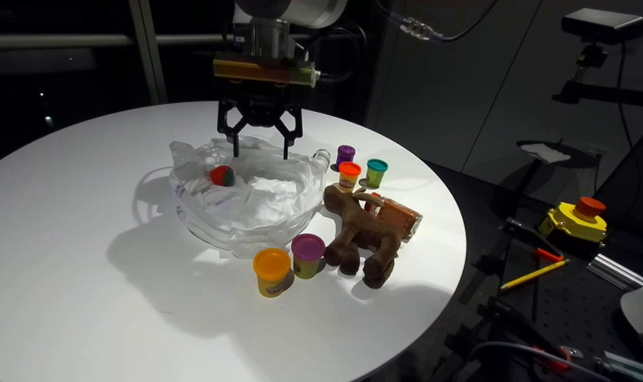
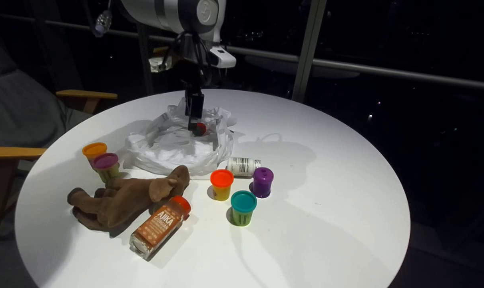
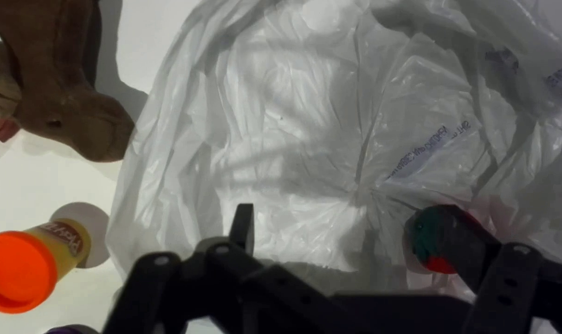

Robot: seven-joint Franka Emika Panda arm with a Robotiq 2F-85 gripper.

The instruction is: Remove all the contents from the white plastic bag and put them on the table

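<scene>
Pincer (image 1: 260, 157), black and two-fingered, spread wide above wrinkled, translucent white plastic bag (image 1: 236, 204), probably for reaching red-and-green roundish object (image 1: 220, 175) inside. Beside bag, on round white counter (image 1: 77, 239): brown plush animal toy (image 1: 362, 228) and small, multicoloured round tubs (image 1: 272, 271), presumably to keep opening free.

Arm (image 2: 172, 16) wht w/ dk gry band (image 2: 160, 12), rnd logo (image 2: 204, 11) on joint cap (image 2: 201, 25); blk cable (image 1: 336, 79) w/ pale plug (image 1: 316, 77); amber-yel. bar (image 1: 247, 70) under metallic cyl. (image 1: 268, 40); jaws blk, angular openwork linkages (image 1: 299, 119), pale screw heads (image 3: 161, 260).
</scene>
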